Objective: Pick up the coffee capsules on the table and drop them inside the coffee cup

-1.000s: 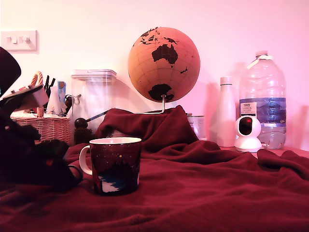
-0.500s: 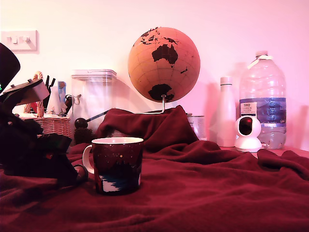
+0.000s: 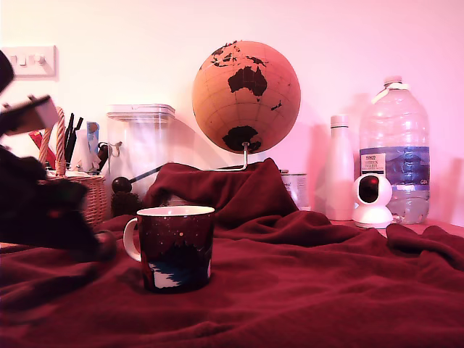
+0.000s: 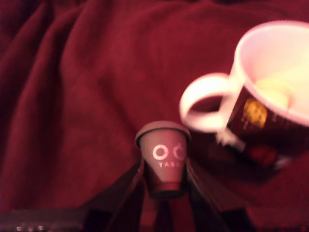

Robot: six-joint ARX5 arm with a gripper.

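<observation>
Between the hand's (image 4: pixel 164 186) two dark fingers (image 4: pixel 126 191) sits the small tapered plastic coffee capsule (image 4: pixel 164 157), pinched at its lower body; light, rigid, likely slippery; speckled maroon ceramic mug (image 4: pixel 270 92) at two o'clock.

- Exterior view: sits low, about counter (image 3: pixel 304 290) height, looks level across the red blanket toward the back wall. Mug (image 3: pixel 174 248) is near and centre; globe (image 3: pixel 246 96) and big bottle (image 3: pixel 395 148) stand far behind it.
- Wrist view: rides just behind the claw (image 4: pixel 164 176), looks down along its fingers at the blanket, very close, slightly blurred.
- Shared: mug (image 4: pixel 270 92) and the blanket around it. Arm shows only at the exterior view's left edge.
</observation>
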